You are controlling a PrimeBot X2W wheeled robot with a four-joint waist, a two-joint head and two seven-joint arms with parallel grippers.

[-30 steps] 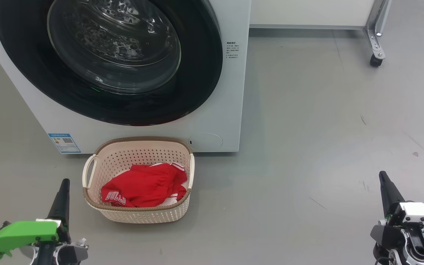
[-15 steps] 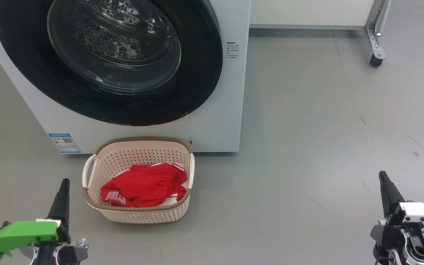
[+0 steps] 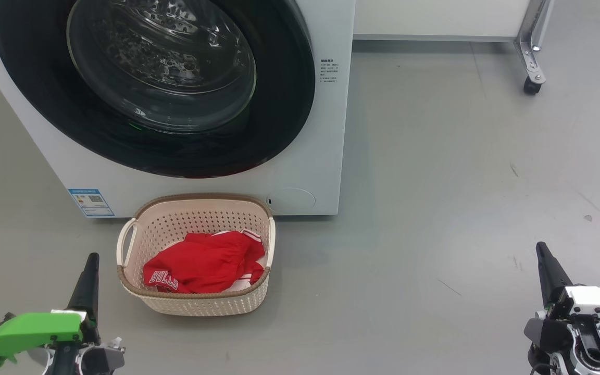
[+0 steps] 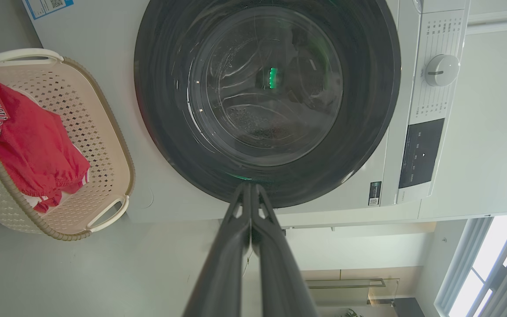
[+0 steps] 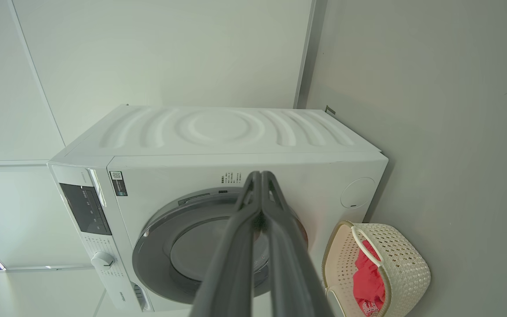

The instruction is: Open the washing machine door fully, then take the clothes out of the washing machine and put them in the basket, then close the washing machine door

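Grey floor (image 3: 435, 208) under both arms. Jaws of left gripper (image 3: 91, 259) pressed together, nothing held; right gripper (image 3: 541, 249) same. On the floor just right of the left gripper: basket (image 3: 201, 304), red clothes (image 3: 201, 265) inside, at the foot of the washing machine (image 3: 326, 156). Its washing machine door (image 3: 284, 114) sits flush, closed.

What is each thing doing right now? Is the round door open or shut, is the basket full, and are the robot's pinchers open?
washing machine door: shut against the washing machine.
basket: upright on the floor, holding clothes.
clothes: crumpled inside the basket.
left gripper: shut, holding nothing.
right gripper: shut, holding nothing.
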